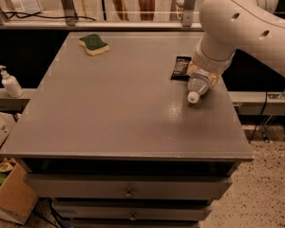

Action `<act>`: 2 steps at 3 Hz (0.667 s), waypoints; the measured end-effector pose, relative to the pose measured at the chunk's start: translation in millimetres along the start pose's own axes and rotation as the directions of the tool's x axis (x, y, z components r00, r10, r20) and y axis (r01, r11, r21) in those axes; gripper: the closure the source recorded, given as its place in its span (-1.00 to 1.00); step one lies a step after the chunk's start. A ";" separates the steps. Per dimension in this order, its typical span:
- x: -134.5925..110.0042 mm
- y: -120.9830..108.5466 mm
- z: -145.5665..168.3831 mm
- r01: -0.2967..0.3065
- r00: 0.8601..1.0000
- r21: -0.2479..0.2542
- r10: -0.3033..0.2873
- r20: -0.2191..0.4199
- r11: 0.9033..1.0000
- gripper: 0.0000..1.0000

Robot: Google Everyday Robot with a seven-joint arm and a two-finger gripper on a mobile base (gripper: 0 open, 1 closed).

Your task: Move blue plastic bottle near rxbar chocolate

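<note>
Camera view: fingers [194, 71] w/ 1 blue plastic bottle [198, 86] nr 1 rxbar chocolate [180, 68]

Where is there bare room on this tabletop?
Free: the whole centre and front, from the sponge forward to the table edge. Crowded: the rear corner where the gripper and blue plastic bottle sit beside the rxbar chocolate.

Nothing reads clearly. The rxbar chocolate [181, 67], far right on the table [109, 108], carries pale lettering, perhaps a brand, too faint to make out. The gripper [201, 79] hangs just right of it, at the blue plastic bottle [195, 90], its label unreadable.
</note>
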State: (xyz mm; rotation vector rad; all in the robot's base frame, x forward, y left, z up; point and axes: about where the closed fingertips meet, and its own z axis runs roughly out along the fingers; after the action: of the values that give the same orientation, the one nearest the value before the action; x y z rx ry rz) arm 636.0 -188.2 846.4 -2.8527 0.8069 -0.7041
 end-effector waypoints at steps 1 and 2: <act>-1.6 1.4 5.5 0.006 1.000 -0.006 -0.006 0.016 1.000 0.67; -3.2 0.6 8.0 0.007 1.000 -0.007 -0.007 0.028 1.000 0.21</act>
State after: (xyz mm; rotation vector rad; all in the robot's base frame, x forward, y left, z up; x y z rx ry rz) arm 636.9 -187.4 837.9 -2.8658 0.7977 -0.6624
